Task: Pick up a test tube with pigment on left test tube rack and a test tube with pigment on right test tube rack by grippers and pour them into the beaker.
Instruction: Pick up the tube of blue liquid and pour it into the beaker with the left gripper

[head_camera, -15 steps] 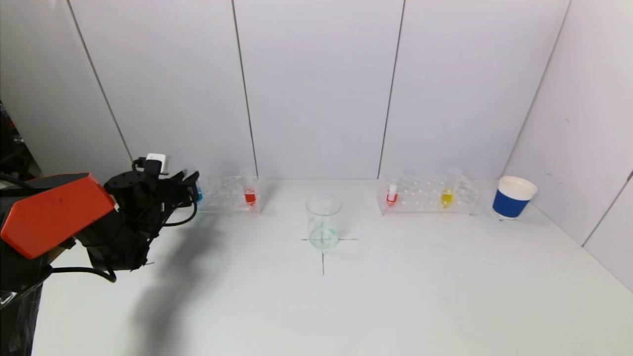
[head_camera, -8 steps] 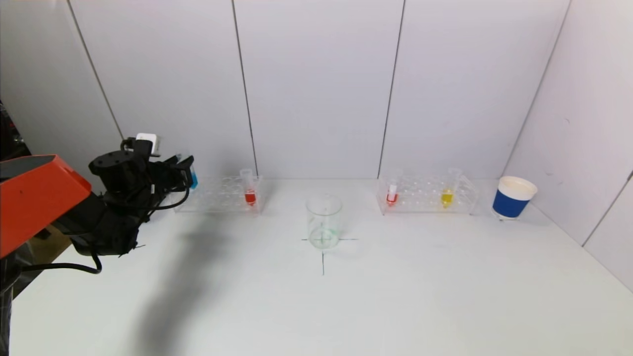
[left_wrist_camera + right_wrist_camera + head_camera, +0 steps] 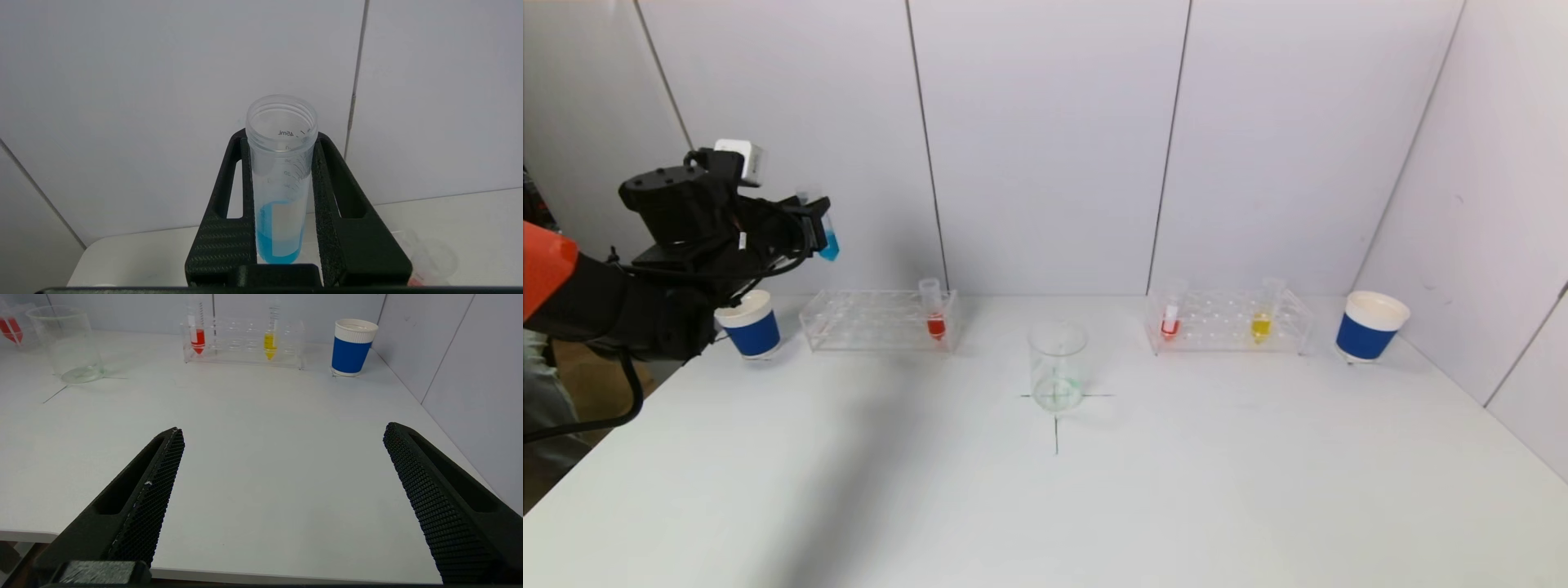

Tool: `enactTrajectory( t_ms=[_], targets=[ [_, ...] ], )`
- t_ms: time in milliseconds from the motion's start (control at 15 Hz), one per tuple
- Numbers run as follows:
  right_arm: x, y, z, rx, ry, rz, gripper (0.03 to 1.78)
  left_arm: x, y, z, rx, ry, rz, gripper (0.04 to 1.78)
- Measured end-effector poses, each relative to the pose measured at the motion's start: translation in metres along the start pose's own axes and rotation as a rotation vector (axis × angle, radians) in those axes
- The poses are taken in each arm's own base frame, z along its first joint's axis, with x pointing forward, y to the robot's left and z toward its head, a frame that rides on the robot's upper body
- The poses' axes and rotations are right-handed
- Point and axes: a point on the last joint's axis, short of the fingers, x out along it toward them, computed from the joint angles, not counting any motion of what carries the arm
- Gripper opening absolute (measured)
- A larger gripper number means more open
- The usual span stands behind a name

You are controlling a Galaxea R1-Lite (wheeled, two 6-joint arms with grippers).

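My left gripper (image 3: 818,222) is shut on a test tube with blue pigment (image 3: 828,238), held upright high above the left end of the left test tube rack (image 3: 866,322). In the left wrist view the tube (image 3: 282,192) stands clamped between the black fingers (image 3: 245,179). A tube with red pigment (image 3: 935,317) stays in that rack. The right rack (image 3: 1229,325) holds a red tube (image 3: 1170,322) and a yellow tube (image 3: 1261,320). The clear beaker (image 3: 1058,366) stands at table centre on a cross mark. My right gripper (image 3: 282,457) hangs open over the near table edge, out of the head view.
A blue paper cup (image 3: 750,324) stands left of the left rack, another blue cup (image 3: 1370,326) right of the right rack. White wall panels close the back and the right side.
My left arm has risen, lifting the blue tube out of the left rack and well above it. The blue cup at the left has come into sight.
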Motion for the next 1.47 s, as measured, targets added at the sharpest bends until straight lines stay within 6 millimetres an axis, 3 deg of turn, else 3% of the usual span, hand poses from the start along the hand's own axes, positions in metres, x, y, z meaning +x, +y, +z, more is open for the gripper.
enactTrajectory(
  t_ms=[400, 533, 1000, 1333, 1467],
  targets=[
    [0.0, 0.0, 0.0, 0.0, 0.0, 0.0, 1.77, 0.013, -0.037, 0.079, -0.01, -0.019, -0.106, 0.43],
    [0.0, 0.0, 0.0, 0.0, 0.0, 0.0, 1.77, 0.02, -0.052, 0.09, 0.017, -0.003, -0.15, 0.43],
    [0.0, 0.0, 0.0, 0.0, 0.0, 0.0, 1.77, 0.066, -0.099, 0.087, 0.153, -0.106, -0.294, 0.43],
    [0.0, 0.0, 0.0, 0.0, 0.0, 0.0, 1.77, 0.089, -0.144, 0.055, 0.197, -0.117, -0.451, 0.43],
    [0.0, 0.0, 0.0, 0.0, 0.0, 0.0, 1.77, 0.095, -0.152, 0.039, 0.206, -0.11, -0.514, 0.43]
  ],
)
